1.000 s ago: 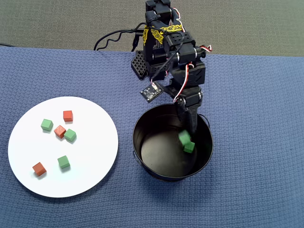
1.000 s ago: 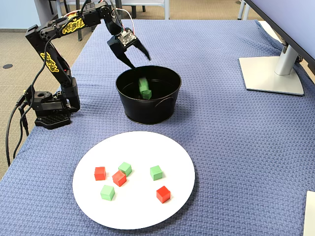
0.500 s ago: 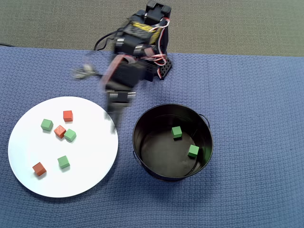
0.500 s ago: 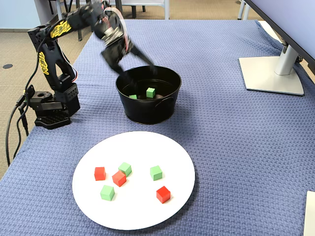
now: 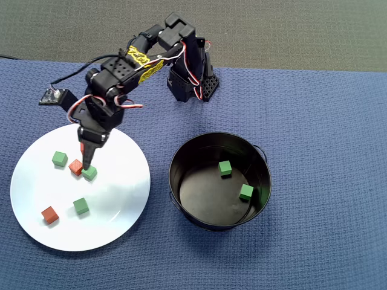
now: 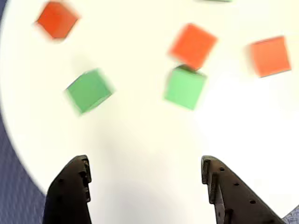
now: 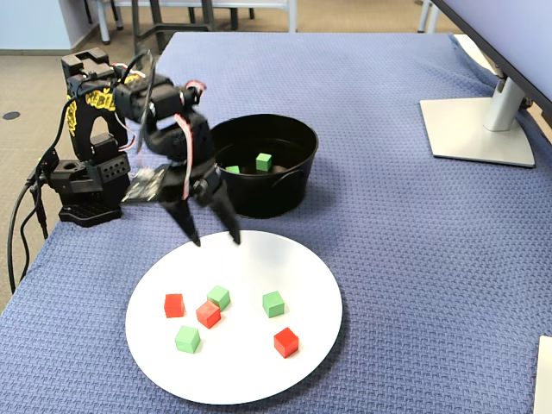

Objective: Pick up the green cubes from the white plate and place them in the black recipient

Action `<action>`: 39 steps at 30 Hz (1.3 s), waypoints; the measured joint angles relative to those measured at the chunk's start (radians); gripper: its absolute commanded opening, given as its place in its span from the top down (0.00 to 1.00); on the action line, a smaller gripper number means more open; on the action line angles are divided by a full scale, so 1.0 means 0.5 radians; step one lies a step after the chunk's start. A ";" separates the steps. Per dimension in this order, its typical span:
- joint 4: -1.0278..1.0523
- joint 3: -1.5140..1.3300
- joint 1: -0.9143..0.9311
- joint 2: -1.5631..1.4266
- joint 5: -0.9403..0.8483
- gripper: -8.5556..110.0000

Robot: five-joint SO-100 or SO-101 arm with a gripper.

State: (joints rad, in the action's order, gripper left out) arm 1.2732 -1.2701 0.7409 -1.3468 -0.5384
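The jaws (image 7: 216, 241) are held open above the flat white plate (image 7: 310, 345) — nothing gripped. Matte green cubes (image 7: 273, 304) are seen there; two lie in the glossy black recipient (image 7: 276, 194).

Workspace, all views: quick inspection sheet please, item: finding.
Surface: blue woven cloth covering the table.
Job's things: white plate holds three green cubes; black bucket holds two more green cubes.
Clutter: three red cubes on the plate; one touches a green cube.
Pincer: pincer open, empty, held above the plate's edge in the fixed view; fingers spread in the wrist view.
Cables: black leads hang off the table beside the arm base; red and white wires run along the arm.
Surroundings: monitor stand on the cloth; carpet floor and chair legs behind.
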 measured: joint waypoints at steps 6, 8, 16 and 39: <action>-0.080 -0.043 0.006 0.212 0.279 0.74; -0.080 -0.003 0.006 0.291 0.380 0.74; -0.049 0.163 0.052 0.491 0.727 0.74; 0.101 0.666 0.049 0.917 0.660 0.75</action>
State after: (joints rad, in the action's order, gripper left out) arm 1.3238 -0.9373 0.7655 -0.8882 -0.2086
